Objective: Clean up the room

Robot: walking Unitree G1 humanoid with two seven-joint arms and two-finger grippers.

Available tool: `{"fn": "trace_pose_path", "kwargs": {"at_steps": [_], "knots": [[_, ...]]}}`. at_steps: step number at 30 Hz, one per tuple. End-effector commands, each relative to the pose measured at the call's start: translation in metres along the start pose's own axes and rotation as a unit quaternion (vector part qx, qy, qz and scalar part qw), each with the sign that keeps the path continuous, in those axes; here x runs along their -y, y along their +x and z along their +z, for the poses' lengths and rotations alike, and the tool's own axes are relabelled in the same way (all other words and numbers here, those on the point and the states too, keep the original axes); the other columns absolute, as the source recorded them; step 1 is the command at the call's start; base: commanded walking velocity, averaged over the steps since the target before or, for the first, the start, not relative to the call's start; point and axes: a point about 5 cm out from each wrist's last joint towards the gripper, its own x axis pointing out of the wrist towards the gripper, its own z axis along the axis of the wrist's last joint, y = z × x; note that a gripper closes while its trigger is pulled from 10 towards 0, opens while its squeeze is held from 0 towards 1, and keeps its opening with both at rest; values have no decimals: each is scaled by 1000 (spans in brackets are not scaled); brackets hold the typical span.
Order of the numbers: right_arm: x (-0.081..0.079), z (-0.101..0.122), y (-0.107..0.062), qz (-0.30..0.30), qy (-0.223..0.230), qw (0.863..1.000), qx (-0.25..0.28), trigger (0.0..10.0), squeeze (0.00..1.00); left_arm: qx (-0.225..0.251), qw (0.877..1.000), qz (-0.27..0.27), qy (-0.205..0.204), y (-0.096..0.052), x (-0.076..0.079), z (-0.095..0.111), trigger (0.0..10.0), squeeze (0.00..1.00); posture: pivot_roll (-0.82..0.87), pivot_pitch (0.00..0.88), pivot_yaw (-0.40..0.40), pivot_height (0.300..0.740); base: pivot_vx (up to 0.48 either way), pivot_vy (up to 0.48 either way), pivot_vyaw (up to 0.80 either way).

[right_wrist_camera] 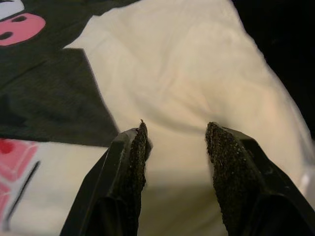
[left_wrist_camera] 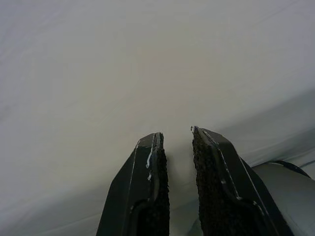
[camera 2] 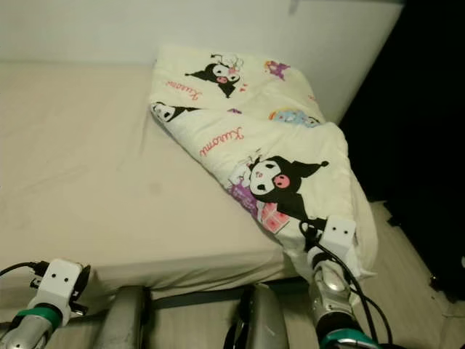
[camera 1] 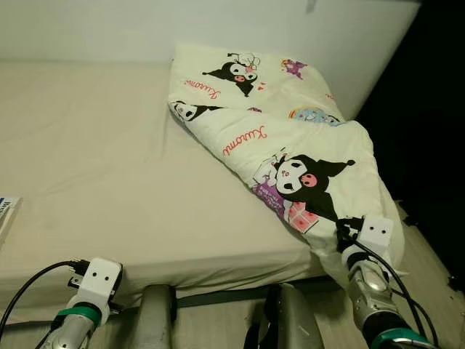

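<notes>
A cream quilt point(camera 1: 290, 138) printed with black cartoon figures lies bunched on the right side of the bed point(camera 1: 109, 167), and its lower corner hangs over the bed's front right corner. My right wrist point(camera 1: 376, 234) is up against that hanging corner. In the right wrist view my right gripper point(right_wrist_camera: 176, 130) is open, with cream quilt cloth point(right_wrist_camera: 197, 83) just beyond and between its fingertips. My left wrist point(camera 1: 98, 280) sits low at the bed's front edge. My left gripper point(left_wrist_camera: 176, 135) is open by a narrow gap, pointing at the bare sheet point(left_wrist_camera: 147, 64) and holding nothing.
A white and blue flat object point(camera 1: 6, 211) lies at the bed's left edge. A white wall point(camera 1: 109, 29) runs behind the bed. Wooden floor point(camera 1: 429, 269) and a dark space lie to the right of the bed.
</notes>
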Motion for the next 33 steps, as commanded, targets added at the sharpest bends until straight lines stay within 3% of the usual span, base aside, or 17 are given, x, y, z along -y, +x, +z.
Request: {"fn": "trace_pose_path", "kwargs": {"at_steps": [1,3,6,8,9,11,14,16,19,22,24,26,27,29,30,32,33], "knots": [[11,7,2,-29,-26,999,21,10000,0,-11,1000,-4,2,-3,3,-6,10000,0,231,94,-80,572,0,0,0],[19,12,4,-60,-37,997,32,10000,0,-11,1000,-4,2,-3,3,-6,10000,0,231,96,-83,572,0,0,0],[56,30,6,-164,-52,983,67,10000,0,-12,1000,-3,3,-5,3,-7,10000,0,236,105,-80,572,0,0,0],[60,31,6,-173,-52,981,71,10000,0,-12,1000,-3,3,-5,3,-7,10000,0,236,105,-80,572,0,0,0],[76,41,7,-202,-58,974,82,10000,0,-13,1000,-3,4,-7,2,-8,10000,0,230,116,-74,572,0,0,0],[82,44,7,-214,-62,971,86,10000,0,-13,1000,-3,4,-8,2,-8,10000,0,230,116,-74,572,0,0,0],[102,45,9,-234,-102,966,48,10000,0,-13,1000,-6,6,-9,2,-8,10000,0,224,125,-70,572,0,0,0],[92,36,12,-195,-138,971,3,10000,0,-12,1000,-7,6,-8,2,-7,10000,0,217,134,-67,572,0,0,0],[44,21,18,-59,-170,983,-38,10000,0,-9,1000,-9,4,-4,3,-4,10000,0,204,145,-70,572,0,0,0],[5,15,18,35,-160,985,-51,10000,0,-5,1000,-6,1,-1,3,-1,10000,0,201,151,-74,572,0,0,0],[-4,13,17,61,-153,985,-56,10000,0,-4,1000,-5,0,-1,3,0,10000,0,201,151,-74,572,0,0,0],[-34,16,15,137,-134,980,-49,10000,0,1,1000,-3,-2,-1,3,3,10000,0,206,153,-85,572,0,0,0],[-34,16,15,137,-134,980,-49,10000,0,1,1000,-3,-2,-1,3,3,10000,0,206,153,-85,572,0,0,0],[-74,19,6,290,-104,951,-39,10000,0,3,1000,2,-2,-3,1,3,10000,0,225,150,-99,572,0,0,0],[-88,18,-4,382,-96,918,-36,10000,0,2,1000,7,-1,-6,-1,2,10000,0,237,144,-112,572,0,0,0],[-88,18,-4,382,-96,918,-36,10000,0,2,1000,7,-1,-6,-1,2,10000,0,237,144,-112,572,0,0,0],[-98,16,-15,467,-94,879,-37,10000,0,0,1000,13,-1,-9,-4,0,10000,0,240,146,-125,572,0,0,0]]}}
